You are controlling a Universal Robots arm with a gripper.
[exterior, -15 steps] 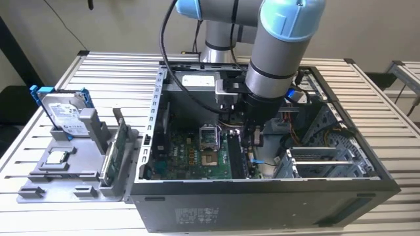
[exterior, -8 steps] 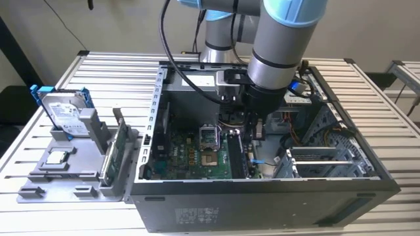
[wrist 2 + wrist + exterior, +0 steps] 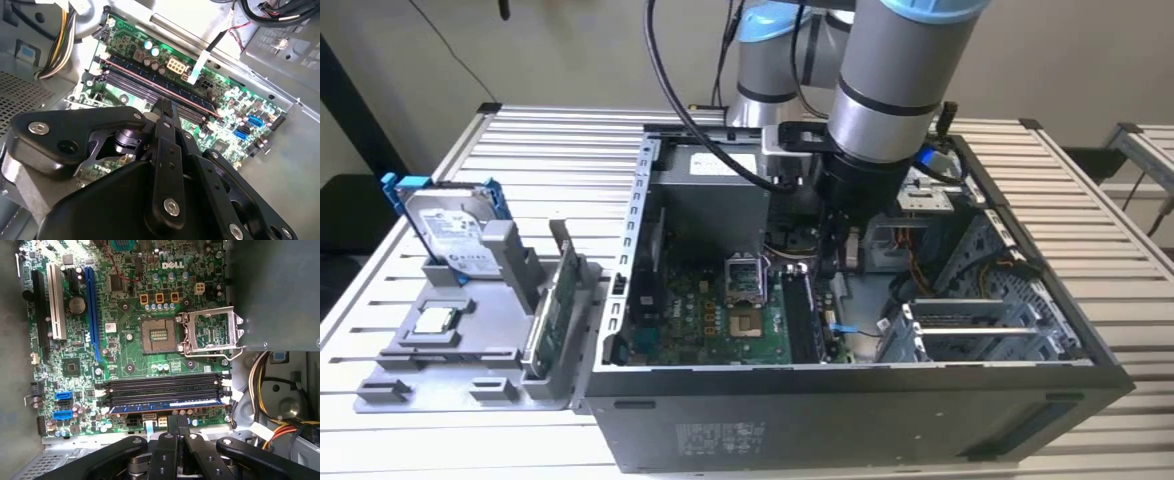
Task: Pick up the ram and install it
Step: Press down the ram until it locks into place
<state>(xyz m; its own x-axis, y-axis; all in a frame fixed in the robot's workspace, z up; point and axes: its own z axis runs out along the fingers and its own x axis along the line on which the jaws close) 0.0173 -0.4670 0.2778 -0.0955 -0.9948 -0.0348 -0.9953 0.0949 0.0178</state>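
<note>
We see the ram already lying in its slot on the board, lower middle of the first wrist view. The pincer sits just beside it, clenched and holding nothing. What we cannot judge is whether the ram is pressed fully home.

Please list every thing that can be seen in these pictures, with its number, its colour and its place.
table: one, silver slats, under everything.
computer case: one, dark grey, open, on the table.
motherboard: one, green, inside the case.
processor socket: one, on the motherboard, metal cover swung open.
ram: one, dark with blue, along the memory slot nearest the gripper.
tray: one, grey, at the exterior view's left of the case.
hard drive: one, silver in a blue frame, upright in the tray.
processor chip: one, silver, flat on the tray.
expansion card: one, green, on edge in the tray.
arm: one, silver and blue, reaching into the case.
gripper: one, black, at the ram.
</note>
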